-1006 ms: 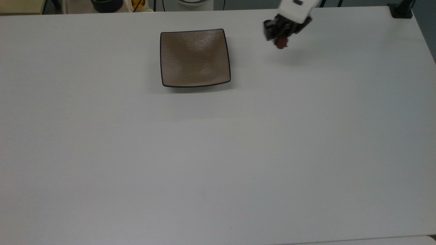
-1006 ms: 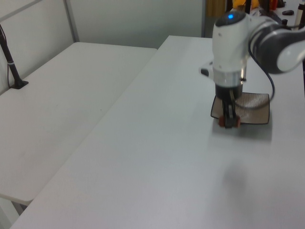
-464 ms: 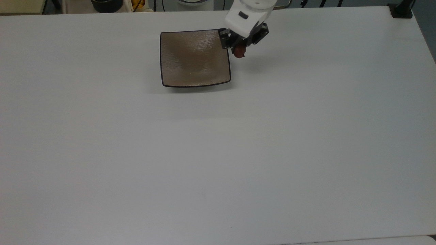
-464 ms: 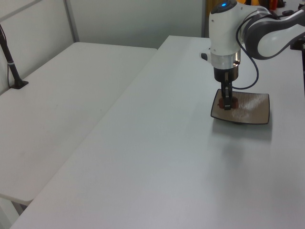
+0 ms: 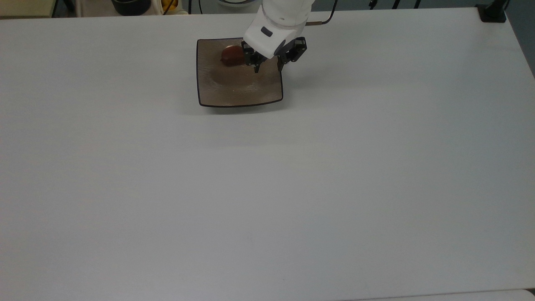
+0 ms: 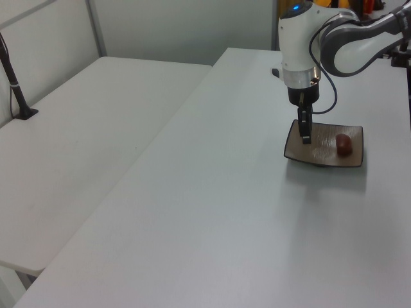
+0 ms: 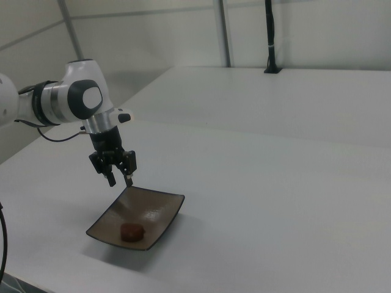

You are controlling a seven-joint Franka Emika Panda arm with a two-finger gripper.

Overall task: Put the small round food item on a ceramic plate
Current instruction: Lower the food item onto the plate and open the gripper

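The small round food item is a glossy reddish-brown lump lying on the ceramic plate, a square taupe dish with a dark rim, near the plate's far edge in the top view. The same lump rests inside the plate in both side views. My gripper hangs open above the plate's right part in the top view, holding nothing, a short way from the lump.
The plate stands on a wide white table. A second white table adjoins it. A black post is clamped at the top view's upper right corner. Dark containers and cables sit beyond the far edge.
The gripper carried the food item leftward in the top view, from beside the plate to over it, then opened. The item now lies on the plate, free of the fingers.
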